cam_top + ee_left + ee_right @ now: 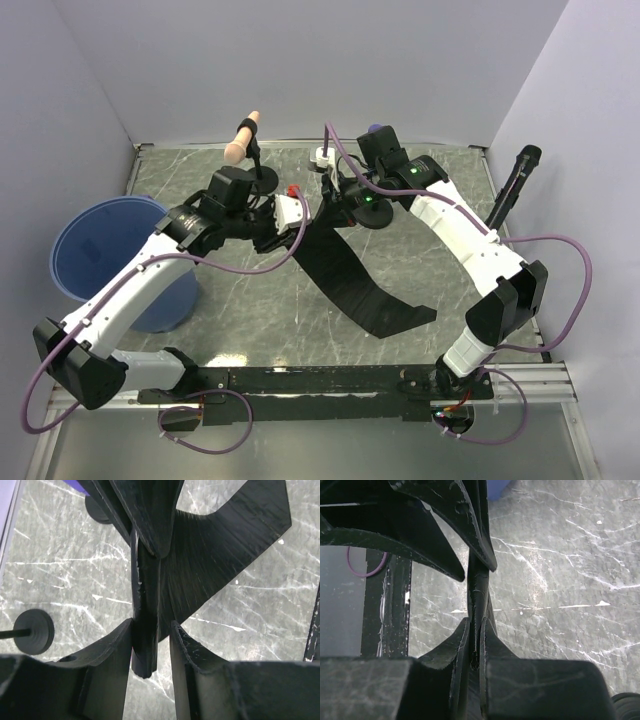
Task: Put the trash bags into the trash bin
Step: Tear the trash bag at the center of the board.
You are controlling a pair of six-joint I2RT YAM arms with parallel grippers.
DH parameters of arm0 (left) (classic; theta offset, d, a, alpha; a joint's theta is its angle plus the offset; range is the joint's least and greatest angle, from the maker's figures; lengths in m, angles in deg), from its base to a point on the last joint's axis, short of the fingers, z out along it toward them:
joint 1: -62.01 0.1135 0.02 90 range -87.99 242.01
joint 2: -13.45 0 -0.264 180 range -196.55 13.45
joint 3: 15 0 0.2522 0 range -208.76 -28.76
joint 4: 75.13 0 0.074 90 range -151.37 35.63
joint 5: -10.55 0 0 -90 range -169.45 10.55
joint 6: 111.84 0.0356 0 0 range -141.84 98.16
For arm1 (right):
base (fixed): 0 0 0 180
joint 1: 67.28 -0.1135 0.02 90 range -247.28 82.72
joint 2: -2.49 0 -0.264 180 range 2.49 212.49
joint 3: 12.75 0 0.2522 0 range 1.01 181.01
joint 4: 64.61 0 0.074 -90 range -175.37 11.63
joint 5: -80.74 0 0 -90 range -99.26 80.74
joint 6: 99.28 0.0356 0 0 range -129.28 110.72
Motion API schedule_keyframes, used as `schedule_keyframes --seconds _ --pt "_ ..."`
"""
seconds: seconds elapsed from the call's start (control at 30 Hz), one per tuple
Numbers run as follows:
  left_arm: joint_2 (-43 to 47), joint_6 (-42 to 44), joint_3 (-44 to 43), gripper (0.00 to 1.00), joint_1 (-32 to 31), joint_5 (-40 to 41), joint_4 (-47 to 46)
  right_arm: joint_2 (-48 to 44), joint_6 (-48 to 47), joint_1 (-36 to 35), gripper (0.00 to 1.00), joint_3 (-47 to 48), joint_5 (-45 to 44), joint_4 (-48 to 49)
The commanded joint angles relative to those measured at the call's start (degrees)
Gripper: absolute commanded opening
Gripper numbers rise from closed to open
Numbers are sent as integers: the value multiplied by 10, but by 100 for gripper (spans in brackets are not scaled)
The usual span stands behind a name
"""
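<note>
A black trash bag [362, 290] hangs between my two grippers over the middle of the table, with its lower end lying on the marble top. My right gripper [336, 192] is shut on its top edge; in the right wrist view [475, 622] the folded bag [478, 587] is pinched between the fingers. My left gripper [300, 212] is open around the same edge. In the left wrist view [151, 625] the bag [220, 545] touches the left finger, with a gap to the right finger. The blue trash bin [105, 255] stands at the left edge, beside the left arm.
A stand with a beige handle [243, 138] and a black round base [266, 180] is at the back, the base also in the left wrist view [34, 631]. A black rod [512, 190] leans at the right wall. A black rail [320, 380] runs along the near edge.
</note>
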Motion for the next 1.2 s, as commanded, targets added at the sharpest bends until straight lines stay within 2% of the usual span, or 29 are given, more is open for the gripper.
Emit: schedule_keyframes --seconds 0.0,0.17,0.23,0.5,0.53,0.6,0.63,0.67,0.83,0.87,1.0,1.17 --pt "-11 -14 -11 39 0 -44 -26 -18 0 4 0 17 21 14" --pt "-19 -10 -7 39 1 -44 -34 -18 -1 4 0 18 20 14" --pt "-22 -12 -6 35 1 -48 -40 -17 0 4 0 19 20 15" --pt "-36 -9 -17 1 9 -62 -30 -23 15 3 0 9 1 26" --pt "-36 -9 -18 1 10 -63 -27 -26 22 6 3 5 -7 32" --pt "-35 -17 -23 1 19 -70 -22 -36 44 16 32 -3 -33 41" --pt "-37 -30 -29 1 26 -80 -18 -44 49 29 43 -8 -31 42" --pt "-38 -44 -42 1 37 -91 -15 -53 54 44 60 -15 -22 44" --pt "-57 -64 -121 1 56 -139 39 -81 91 100 89 -60 17 61" --pt "-61 -69 -133 1 58 -145 45 -81 102 102 99 -63 25 69" --pt "-59 -92 -146 1 66 -163 33 -68 178 88 99 -66 51 137" --pt "-51 -84 -150 1 66 -156 40 -29 161 55 99 -17 54 150"
